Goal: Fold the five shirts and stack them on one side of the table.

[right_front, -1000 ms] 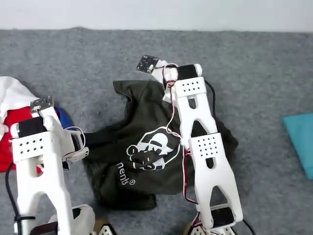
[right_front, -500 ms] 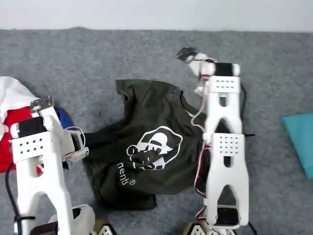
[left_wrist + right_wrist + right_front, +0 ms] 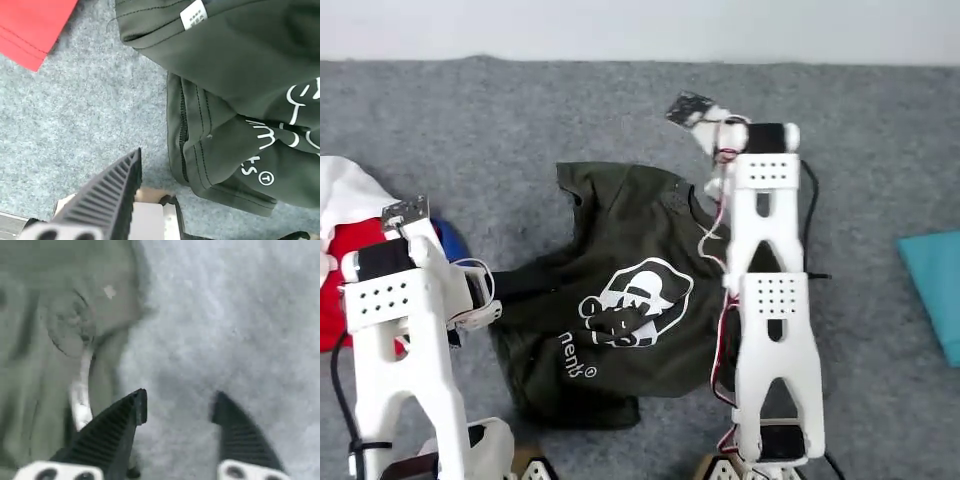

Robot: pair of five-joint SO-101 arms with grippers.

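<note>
High view: left arm [image 3: 395,330] stands up from the near edge, folded at the elbow, with the left gripper [image 3: 472,300] tucked in beside the forearm and angled down toward the surface. The right arm [image 3: 770,300] is stretched almost straight away from its base, both white links in line, wrist tipped down at the far end. The right gripper [image 3: 180,402] points at the surface, jaws spread well apart.

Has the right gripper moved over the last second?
Yes. The right gripper swung off the dark shirt toward the teal cloth, and now hangs open over the gray mat beside the shirt.
</note>
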